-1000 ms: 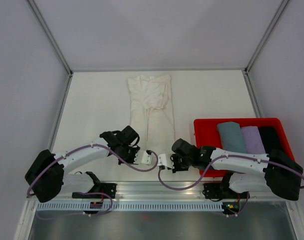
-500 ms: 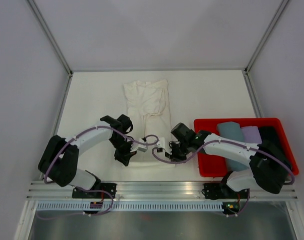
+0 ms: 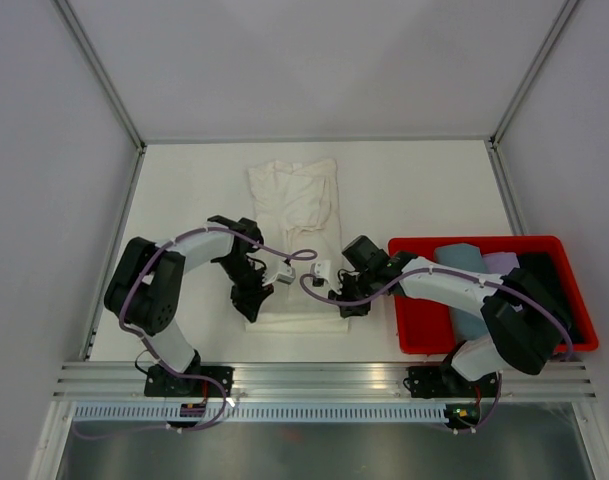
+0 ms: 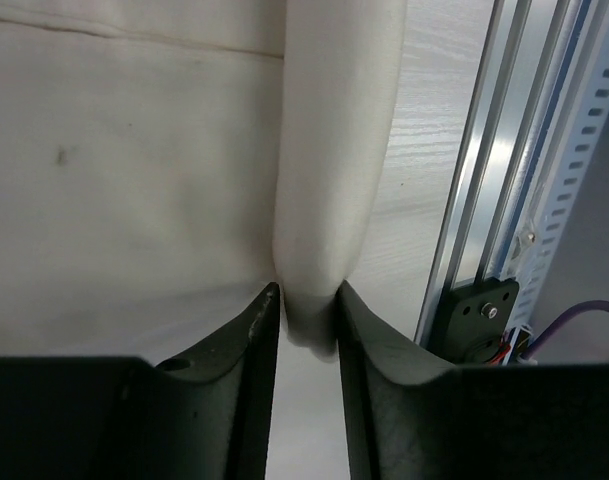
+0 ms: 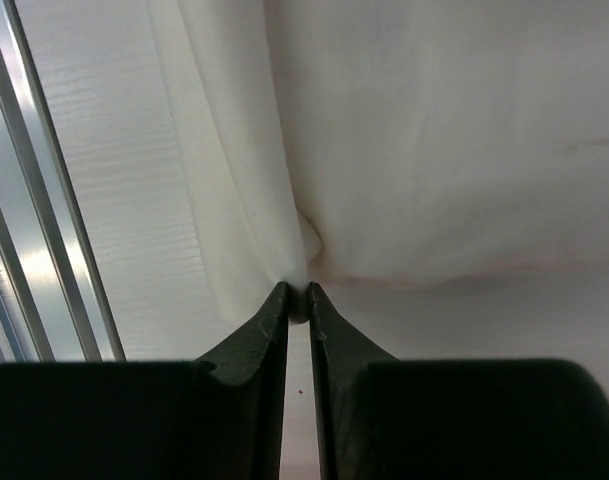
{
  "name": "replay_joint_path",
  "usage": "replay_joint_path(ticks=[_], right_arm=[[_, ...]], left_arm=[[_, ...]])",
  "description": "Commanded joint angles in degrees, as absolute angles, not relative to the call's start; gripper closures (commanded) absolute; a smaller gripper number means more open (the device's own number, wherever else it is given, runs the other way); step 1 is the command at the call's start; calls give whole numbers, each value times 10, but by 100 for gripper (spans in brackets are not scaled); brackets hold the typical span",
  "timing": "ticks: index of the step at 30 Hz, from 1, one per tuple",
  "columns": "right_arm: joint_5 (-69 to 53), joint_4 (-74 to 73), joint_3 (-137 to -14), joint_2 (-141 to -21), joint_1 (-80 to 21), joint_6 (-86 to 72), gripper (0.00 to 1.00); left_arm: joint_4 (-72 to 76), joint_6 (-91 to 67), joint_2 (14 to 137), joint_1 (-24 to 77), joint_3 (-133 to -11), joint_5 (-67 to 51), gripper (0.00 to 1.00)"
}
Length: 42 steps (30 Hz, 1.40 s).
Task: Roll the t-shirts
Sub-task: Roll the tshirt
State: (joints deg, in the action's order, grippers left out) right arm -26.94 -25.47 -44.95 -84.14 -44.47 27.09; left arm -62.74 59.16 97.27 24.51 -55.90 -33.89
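Bin [image 3: 419,325] right of cream t-shirt [image 3: 294,195]

Robot lab, white-walled enclosure [image 3: 314,60], aluminium rails [image 3: 324,378]

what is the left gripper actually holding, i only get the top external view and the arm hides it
observer: in the left wrist view the left gripper is pinching a thick fold of the cream t-shirt
operator: and the right one
observer: the right wrist view shows the right gripper with its jaws almost together, nipping only a thin bit of the same shirt's edge
operator: is the fold up against the rail
observer: no, the left wrist view shows a strip of bare table between the fold and the aluminium rail
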Motion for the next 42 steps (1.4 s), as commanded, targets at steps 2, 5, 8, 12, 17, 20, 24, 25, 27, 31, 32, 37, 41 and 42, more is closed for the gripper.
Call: replay_joint_path(ticks=[2,5,8,12,17,20,24,25,27,31,32,37,41,42], right_arm=[[-228,-225,-465,-856,-438,237,78],[-209,-198,-459,-844,-434,208,78],[-179,-182,-451,-825,-429,180,78],[-149,-191,-446,-780,-428,171,79],[-152,-204,-433,-695,-428,166,80],[-190,-205,-433,-673,-428,149,80],[-223,-156,-404,-644,-429,123,80],[-223,-127,-396,-629,-429,118,80],[-226,-104,-381,-615,-428,116,80],[-257,-56,-341,-597,-429,127,80],[-264,-48,-334,-596,-430,130,80],[-242,-36,-318,-595,-440,142,78],[-220,-46,-310,-589,-461,182,75],[-204,-52,-306,-589,-471,197,75]], left_arm=[[-617,596,983,228,-580,-306,62],[-604,570,991,213,-596,-289,57],[-579,533,989,210,-610,-267,54],[-568,517,966,211,-620,-264,53],[-567,533,892,211,-618,-252,54],[-564,534,822,226,-608,-252,54],[-517,516,693,362,-494,-181,53],[-504,513,632,393,-465,-147,52],[-469,512,587,440,-399,-123,45],[-439,484,570,490,-340,-67,43],[-431,479,588,492,-334,-60,43],[-391,464,631,495,-323,-61,43],[-374,455,664,496,-324,-47,44],[-369,454,669,496,-323,-43,44]])
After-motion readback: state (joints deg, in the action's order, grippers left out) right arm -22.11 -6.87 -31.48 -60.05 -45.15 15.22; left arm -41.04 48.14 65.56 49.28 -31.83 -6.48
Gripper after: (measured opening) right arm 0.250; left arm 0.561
